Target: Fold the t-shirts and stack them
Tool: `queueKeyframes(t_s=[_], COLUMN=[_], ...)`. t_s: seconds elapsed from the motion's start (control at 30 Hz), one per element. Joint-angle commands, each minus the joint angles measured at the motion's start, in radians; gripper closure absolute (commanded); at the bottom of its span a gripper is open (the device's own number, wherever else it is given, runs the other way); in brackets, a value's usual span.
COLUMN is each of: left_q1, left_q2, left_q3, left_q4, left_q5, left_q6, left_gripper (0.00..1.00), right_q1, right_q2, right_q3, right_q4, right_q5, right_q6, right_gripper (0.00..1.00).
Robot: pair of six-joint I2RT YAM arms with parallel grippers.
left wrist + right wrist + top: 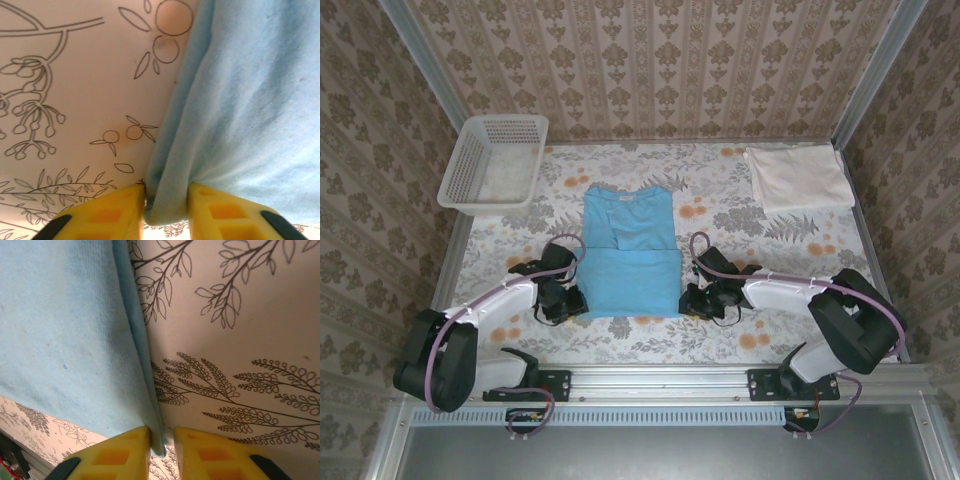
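Top view: the blue t-shirt (630,255) lies mid-way across the table (720,335). The left gripper (570,300) and right gripper (692,300) sit at its near corners.
Left wrist: fingers (115,212) clamp a bunched corner.
Right wrist: fingers (120,452) are closing on only a thin hem, which may slip on lifting and skew the fold.

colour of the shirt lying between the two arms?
It's a light blue t-shirt, best seen in the top external view.
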Motion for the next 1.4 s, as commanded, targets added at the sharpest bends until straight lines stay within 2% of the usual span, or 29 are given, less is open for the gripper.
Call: queueKeyframes(t_s=[0.0,0.07,0.13,0.23,0.27,0.4,0.57,0.73,0.87,1.13,1.23,1.37], left_q1=[-0.001,-0.003,-0.005,-0.009,-0.041,-0.124,-0.242,-0.331,-0.368,-0.364,-0.334,-0.245], left_q2=[0.002,0.001,0.002,-0.004,-0.005,-0.007,-0.015,-0.070,-0.139,-0.302,-0.330,-0.326], left_q3=[-0.018,-0.013,-0.007,0.009,0.014,0.033,0.010,-0.033,-0.069,-0.041,0.015,0.101], left_q4=[0.038,0.034,0.021,-0.013,-0.027,-0.077,-0.108,-0.110,-0.111,-0.103,-0.090,-0.069], left_q5=[-0.015,-0.023,-0.035,-0.074,-0.088,-0.139,-0.141,-0.095,-0.054,0.028,0.054,0.119], left_q6=[-0.004,-0.002,0.002,0.008,0.010,-0.007,-0.056,-0.107,-0.119,-0.143,-0.148,-0.162], left_gripper=[0.79,0.81,0.90,0.98,1.00,1.00,1.00,1.00,1.00,1.00,1.00,1.00], right_q1=[0.029,0.029,0.029,0.029,0.028,0.027,0.028,0.036,0.047,0.047,0.044,0.018], right_q2=[0.051,0.053,0.054,0.055,0.053,0.026,-0.080,-0.234,-0.378,-0.623,-0.640,-0.617], right_q3=[0.013,0.019,0.025,0.037,0.037,0.030,-0.053,-0.183,-0.243,-0.243,-0.207,-0.122], right_q4=[0.068,0.056,0.030,-0.019,-0.029,-0.097,-0.160,-0.167,-0.225,-0.343,-0.340,-0.316], right_q5=[0.015,0.018,0.030,0.045,0.049,0.060,0.049,0.009,-0.002,0.008,0.026,0.056], right_q6=[-0.003,-0.009,-0.016,-0.036,-0.041,-0.071,-0.075,-0.027,0.005,0.049,0.061,0.075], right_gripper=[0.83,0.92,0.99,1.00,1.00,1.00,1.00,1.00,1.00,1.00,1.00,1.00])
